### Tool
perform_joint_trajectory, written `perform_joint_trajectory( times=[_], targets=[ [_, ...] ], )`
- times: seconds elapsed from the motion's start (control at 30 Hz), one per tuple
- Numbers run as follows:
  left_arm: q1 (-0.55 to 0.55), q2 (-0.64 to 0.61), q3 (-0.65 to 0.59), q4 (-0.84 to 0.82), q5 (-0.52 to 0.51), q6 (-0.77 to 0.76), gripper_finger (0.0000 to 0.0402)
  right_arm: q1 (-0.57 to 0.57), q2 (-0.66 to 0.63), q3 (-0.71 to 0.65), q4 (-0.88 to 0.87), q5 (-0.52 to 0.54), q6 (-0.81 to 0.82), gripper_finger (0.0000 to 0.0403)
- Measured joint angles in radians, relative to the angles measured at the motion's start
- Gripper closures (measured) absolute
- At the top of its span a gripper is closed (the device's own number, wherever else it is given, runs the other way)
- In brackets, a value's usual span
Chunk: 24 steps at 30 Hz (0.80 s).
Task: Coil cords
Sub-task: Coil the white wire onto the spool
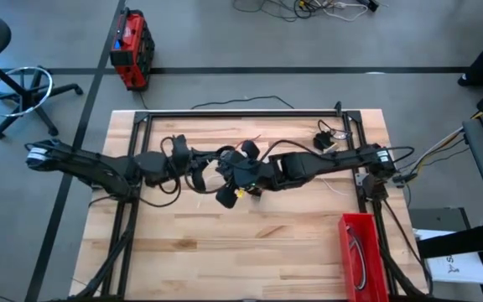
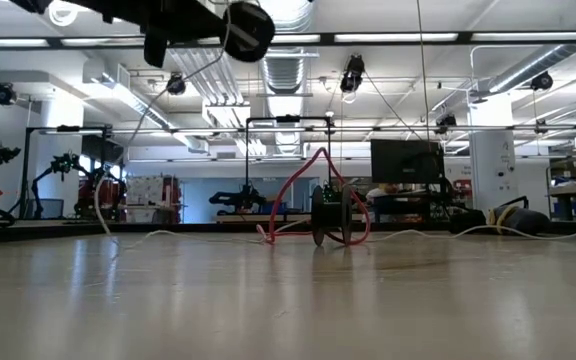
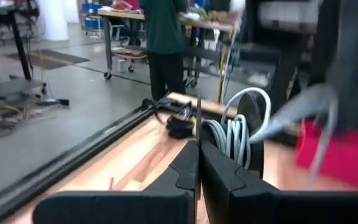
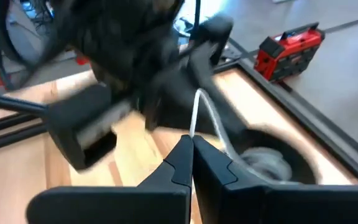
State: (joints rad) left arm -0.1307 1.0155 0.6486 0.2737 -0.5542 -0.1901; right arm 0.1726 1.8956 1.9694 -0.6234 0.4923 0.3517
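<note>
I'm seeing both arms meeting mid-table (image 1: 191,252). Left gripper (image 3: 197,149) is pinching the rim of a black spool (image 3: 198,118); right gripper (image 4: 191,146) is clamping the white cord (image 4: 207,112). Red cord (image 2: 303,185) is lying behind; a person (image 3: 163,37) is standing beyond.

Wooden table (image 1: 225,252) with red bin (image 1: 360,252), black cord (image 1: 332,136)

The left hand (image 3: 197,163) filled the lower centre of the frame, its two dark fingers (image 3: 182,171) pressed together around a thin dark spool rim rising straight up. Just beyond them a white cord (image 3: 234,134) sat coiled on the dark spool over the wooden surface (image 3: 138,163). A red bin (image 3: 347,158) lay at right, blurred. A person (image 3: 163,37) in green stood beyond the surface, upper centre.
</note>
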Motion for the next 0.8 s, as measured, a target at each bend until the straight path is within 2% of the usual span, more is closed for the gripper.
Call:
perform_joint_trajectory(
  times=[0.37, 0.53, 0.8],
  targets=[
    [-0.015, 0.078, -0.029, 0.023, 0.022, 0.236, 0.0401, -0.003, -0.034, 0.005, -0.023, 0.034, -0.004, 0.0403],
    [-0.012, 0.101, 0.013, 0.027, -0.033, 0.198, 0.0401, 0.002, -0.034, -0.012, -0.026, 0.034, 0.017, 0.0403],
    [-0.011, 0.09, 0.13, 0.03, -0.089, 0.147, 0.0401, 0.01, -0.034, -0.119, -0.024, 0.032, 0.103, 0.0403]
  ],
)
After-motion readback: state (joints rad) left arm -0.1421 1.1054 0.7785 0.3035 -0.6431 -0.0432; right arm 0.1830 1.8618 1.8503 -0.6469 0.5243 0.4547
